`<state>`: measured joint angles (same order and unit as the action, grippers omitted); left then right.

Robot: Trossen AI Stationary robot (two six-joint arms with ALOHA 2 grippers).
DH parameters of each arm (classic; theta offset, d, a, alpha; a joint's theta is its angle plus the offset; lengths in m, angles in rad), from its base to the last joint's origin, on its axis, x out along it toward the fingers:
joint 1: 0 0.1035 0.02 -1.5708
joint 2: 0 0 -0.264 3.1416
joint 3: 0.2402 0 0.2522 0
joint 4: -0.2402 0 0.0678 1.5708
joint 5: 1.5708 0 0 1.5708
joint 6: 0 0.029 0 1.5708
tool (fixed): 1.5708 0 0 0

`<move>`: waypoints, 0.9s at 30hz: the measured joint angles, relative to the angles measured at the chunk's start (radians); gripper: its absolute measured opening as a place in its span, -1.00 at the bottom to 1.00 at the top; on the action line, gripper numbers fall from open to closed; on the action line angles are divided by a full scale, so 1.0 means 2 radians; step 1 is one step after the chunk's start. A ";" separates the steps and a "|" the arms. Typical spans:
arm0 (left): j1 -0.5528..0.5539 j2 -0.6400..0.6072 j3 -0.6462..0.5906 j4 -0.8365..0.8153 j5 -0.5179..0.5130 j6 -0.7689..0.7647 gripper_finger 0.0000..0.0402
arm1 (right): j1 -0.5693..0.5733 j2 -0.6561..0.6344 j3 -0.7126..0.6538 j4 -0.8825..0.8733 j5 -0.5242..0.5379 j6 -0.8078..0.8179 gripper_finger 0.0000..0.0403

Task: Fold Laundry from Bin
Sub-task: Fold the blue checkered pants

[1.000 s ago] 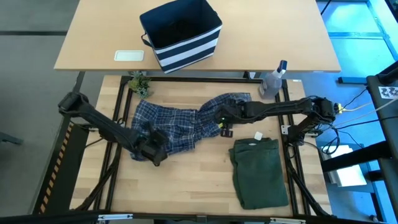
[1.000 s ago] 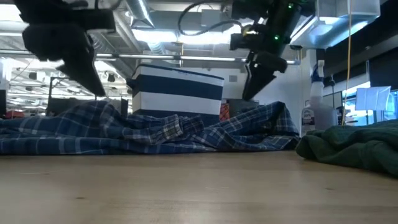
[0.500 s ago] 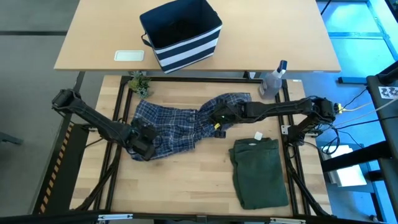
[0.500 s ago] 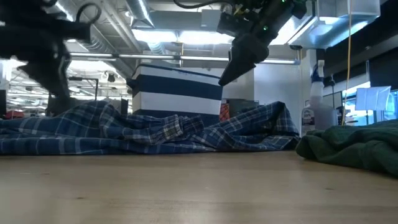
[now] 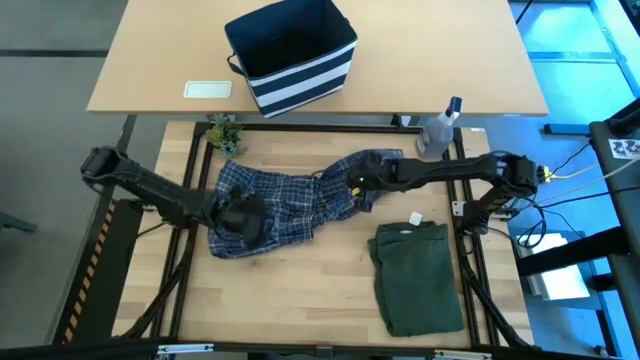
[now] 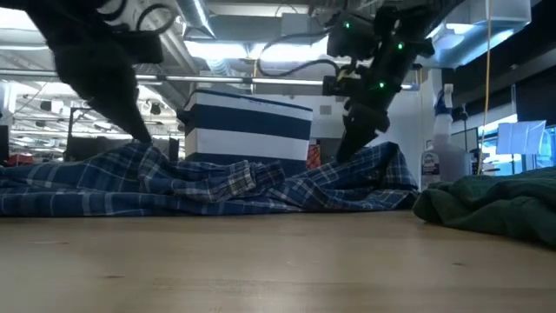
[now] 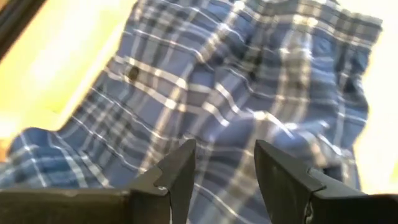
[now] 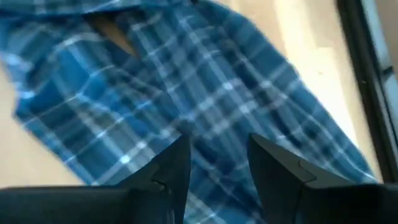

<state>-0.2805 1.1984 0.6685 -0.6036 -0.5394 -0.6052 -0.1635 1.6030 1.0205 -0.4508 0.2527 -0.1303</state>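
Lying crumpled across the middle of the tabletop (image 5: 300, 290), the plaid shirt (image 5: 290, 200) has a tool over each end. The left tool (image 5: 250, 222) hovers over its left part, fingers apart, empty. The right tool (image 5: 362, 184) sits over the shirt's right part, fingers likewise apart. The olive-green garment (image 5: 418, 275) lies folded lower right; the bin (image 5: 292, 55) stands upper centre.

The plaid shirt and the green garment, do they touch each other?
Apart. In the high view bare wood shows between the plaid shirt and the green garment; the shirt's edge ends short of it.
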 joint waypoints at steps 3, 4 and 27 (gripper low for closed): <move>0.026 0.000 0.000 0.003 0.000 0.018 -0.22 | -0.021 -0.010 -0.007 0.003 -0.001 -0.005 -0.22; 0.034 0.000 0.000 0.007 0.002 0.025 -0.22 | -0.029 -0.013 -0.009 0.003 -0.004 -0.007 -0.22; 0.199 -0.114 0.000 -0.168 0.054 0.030 -0.22 | 0.081 -0.030 -0.046 0.294 -0.072 0.011 -0.22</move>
<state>0.1183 0.9710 0.6685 -0.9389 -0.4307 -0.5461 -0.0021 1.5421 0.9291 0.1377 0.1092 -0.1087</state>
